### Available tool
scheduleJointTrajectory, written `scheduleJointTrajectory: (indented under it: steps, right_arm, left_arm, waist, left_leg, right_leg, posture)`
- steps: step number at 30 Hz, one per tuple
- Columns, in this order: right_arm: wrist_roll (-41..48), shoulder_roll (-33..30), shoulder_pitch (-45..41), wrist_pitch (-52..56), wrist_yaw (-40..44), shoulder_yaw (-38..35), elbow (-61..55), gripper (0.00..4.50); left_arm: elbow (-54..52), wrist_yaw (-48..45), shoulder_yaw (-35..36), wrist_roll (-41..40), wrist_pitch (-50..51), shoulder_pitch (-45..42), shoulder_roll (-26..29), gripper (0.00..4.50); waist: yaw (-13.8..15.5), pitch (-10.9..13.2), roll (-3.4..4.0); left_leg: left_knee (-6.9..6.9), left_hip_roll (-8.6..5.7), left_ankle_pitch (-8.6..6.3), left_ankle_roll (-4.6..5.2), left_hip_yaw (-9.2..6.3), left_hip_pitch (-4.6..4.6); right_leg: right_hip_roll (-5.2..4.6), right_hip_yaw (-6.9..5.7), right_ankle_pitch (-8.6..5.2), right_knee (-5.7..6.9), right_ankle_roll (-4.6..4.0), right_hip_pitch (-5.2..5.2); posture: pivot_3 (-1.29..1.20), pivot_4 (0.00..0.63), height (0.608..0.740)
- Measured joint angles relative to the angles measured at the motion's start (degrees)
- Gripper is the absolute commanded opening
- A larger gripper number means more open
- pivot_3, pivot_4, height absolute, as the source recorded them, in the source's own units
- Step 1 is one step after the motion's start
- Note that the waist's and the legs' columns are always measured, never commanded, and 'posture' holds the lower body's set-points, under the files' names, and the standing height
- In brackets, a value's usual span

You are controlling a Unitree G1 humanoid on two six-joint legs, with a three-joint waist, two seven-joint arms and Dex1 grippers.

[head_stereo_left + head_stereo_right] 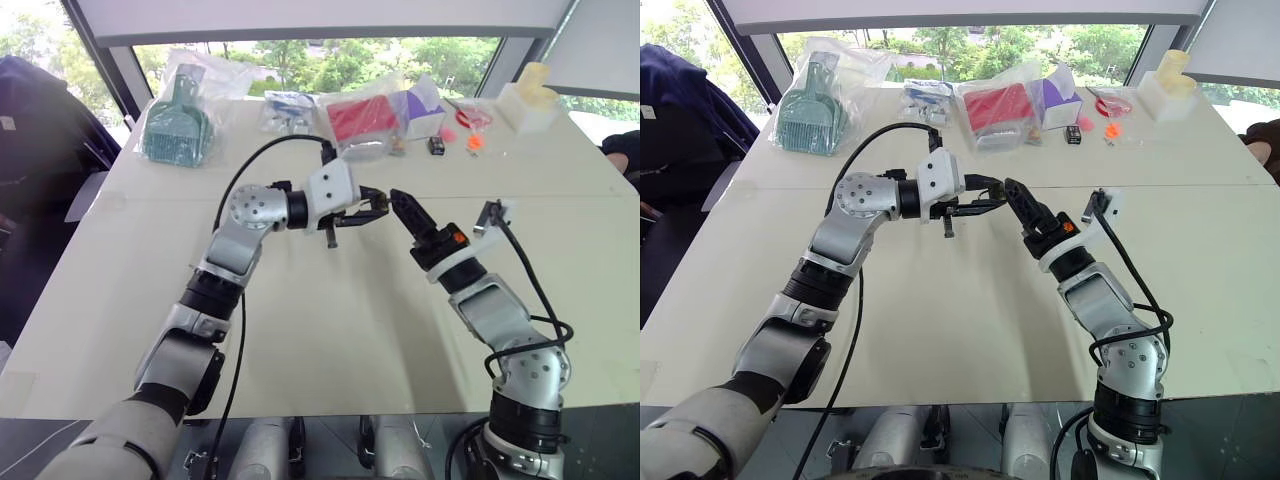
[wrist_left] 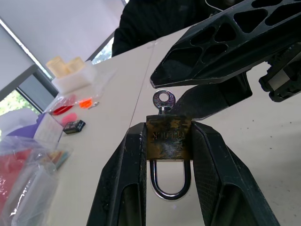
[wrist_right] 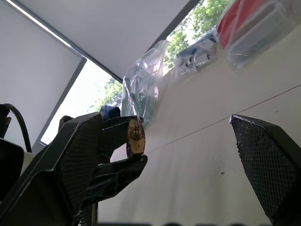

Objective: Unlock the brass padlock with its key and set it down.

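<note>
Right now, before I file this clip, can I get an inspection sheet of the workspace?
Surface: pale table, bare in the middle.
Job's things: brass padlock clamped by the left pincer, held above the table; shackle closed; key sits in the lock.
Clutter: along the far edge, a bagged green comb-like item, a bagged red item, a purple box, a small black item, orange bits, a cream block.
Grippers: left shut on the padlock; right pincer open, tips near the key.
Cables: black cable loops over the left arm, another along the right.
Surroundings: windows with trees behind.
</note>
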Motion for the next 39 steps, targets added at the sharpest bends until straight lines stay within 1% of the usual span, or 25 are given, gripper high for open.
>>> scheduleJointTrajectory:
  steps: [1,3,6,9,15,20,24,28,33,34,36,38,39]
  right_arm:
    - [0.18,0.10,-0.03,-0.21,-0.08,0.04,0.00,3.97]
    - [0.52,0.17,-0.10,-0.45,-0.18,0.12,0.00,3.22]
    - [0.95,0.54,-0.14,-1.04,-0.21,0.35,0.00,1.52]
    - [1.50,0.76,-0.42,-1.35,-0.12,1.03,0.03,0.02]
    - [2.59,1.23,-0.86,-1.81,-0.19,1.94,0.54,0.02]
    - [3.72,2.28,-1.95,-3.46,-1.68,1.91,0.89,0.02]
    - [5.08,2.84,-2.70,-4.38,-3.15,1.83,1.23,0.02]
    - [6.62,3.56,-3.41,-4.62,-4.77,2.15,2.48,0.02]
    - [6.82,3.84,-3.63,-4.76,-5.56,2.88,2.64,0.02]
    - [6.96,3.95,-3.62,-4.98,-5.77,2.94,2.60,0.02]
    - [6.50,3.74,-3.50,-5.29,-5.88,3.13,2.47,0.02]
    - [4.34,2.01,-3.15,-5.71,-4.09,3.57,2.06,0.56]
    - [2.96,-0.46,-2.33,-5.68,-2.00,3.81,1.63,0.89]
  left_arm:
    - [0.00,0.13,-0.01,-0.03,0.01,0.00,-0.02,0.76]
    - [0.00,0.34,-0.03,-0.09,0.09,0.00,-0.07,0.76]
    - [-0.01,0.35,-0.13,-0.10,0.09,0.00,-0.08,0.76]
    - [0.00,0.36,-0.25,-0.04,0.04,0.04,0.02,0.76]
    - [-0.40,1.05,-0.53,0.23,-1.48,0.25,0.23,0.76]
    - [0.30,6.17,-1.91,4.89,-10.88,0.30,0.59,0.76]
    - [3.15,13.18,-3.09,11.79,-21.96,0.30,1.20,0.76]
    - [7.11,23.90,-5.00,22.51,-34.92,0.13,3.87,0.76]
    - [9.13,33.61,-5.98,30.86,-41.37,0.13,5.16,0.76]
    - [9.39,34.58,-6.06,31.45,-41.68,0.12,5.12,0.76]
    - [10.15,34.20,-6.18,30.23,-41.25,0.11,4.44,0.76]
    - [10.97,30.49,-6.15,24.85,-37.98,0.09,2.47,0.76]
    - [11.43,27.15,-5.79,20.55,-34.90,-0.08,1.24,0.76]
  waist:
    - [0.00,0.00,0.00]
    - [0.00,0.00,0.00]
    - [-0.02,0.00,0.00]
    - [-0.04,0.00,0.00]
    - [0.02,0.00,0.00]
    - [0.02,0.00,0.00]
    - [0.05,0.00,0.00]
    - [0.02,0.00,0.01]
    - [0.11,0.00,0.01]
    - [0.13,0.00,0.01]
    - [0.12,-0.01,0.01]
    - [0.23,-0.01,0.01]
    - [0.24,-0.01,0.01]
  left_leg:
    - [0.00,0.00,0.00,-0.01,0.00,0.00]
    - [0.00,0.00,0.03,-0.04,0.00,0.00]
    - [0.00,0.00,0.03,-0.06,0.00,0.00]
    - [0.00,0.00,0.18,-0.30,0.00,0.00]
    - [0.00,0.00,0.17,-0.30,-0.01,0.00]
    - [0.00,0.00,0.17,-0.30,-0.01,0.01]
    - [0.00,0.00,0.17,-0.29,-0.01,0.01]
    - [-0.05,0.01,0.15,-0.26,0.00,0.03]
    - [-0.05,0.01,0.12,-0.21,0.01,0.02]
    - [-0.05,0.01,0.03,-0.06,0.01,0.02]
    - [-0.05,0.01,0.04,-0.06,0.02,0.02]
    - [-0.03,0.01,0.05,-0.08,0.03,0.01]
    - [-0.01,0.00,0.05,-0.08,0.03,0.00]
  right_leg:
    - [0.00,0.00,0.00,0.00,0.00,0.00]
    - [0.00,0.00,0.00,0.00,0.00,0.00]
    - [0.01,0.00,0.00,0.00,0.00,0.01]
    - [0.01,0.00,0.00,-0.01,0.00,0.01]
    - [0.01,0.00,0.00,-0.01,0.00,0.01]
    - [0.00,0.00,0.00,-0.01,0.00,0.01]
    - [0.00,0.00,0.00,-0.01,0.00,0.01]
    - [-0.01,0.00,0.01,0.01,0.01,0.01]
    - [-0.02,0.00,0.01,-0.01,0.01,0.01]
    - [-0.02,0.00,0.01,0.00,0.01,0.01]
    - [-0.02,0.00,0.01,0.00,0.01,0.01]
    - [-0.03,-0.01,0.01,-0.01,0.01,0.02]
    - [-0.03,-0.01,0.00,-0.03,0.01,0.04]
  posture:
    - [0.00,0.150,0.735]
    - [0.00,0.150,0.735]
    - [0.00,0.150,0.735]
    - [0.00,0.150,0.735]
    - [0.00,0.150,0.735]
    - [0.00,0.150,0.735]
    - [0.00,0.150,0.735]
    - [0.00,0.150,0.735]
    - [0.00,0.150,0.735]
    - [0.00,0.150,0.735]
    - [0.00,0.150,0.735]
    - [0.00,0.150,0.735]
    - [0.00,0.150,0.735]
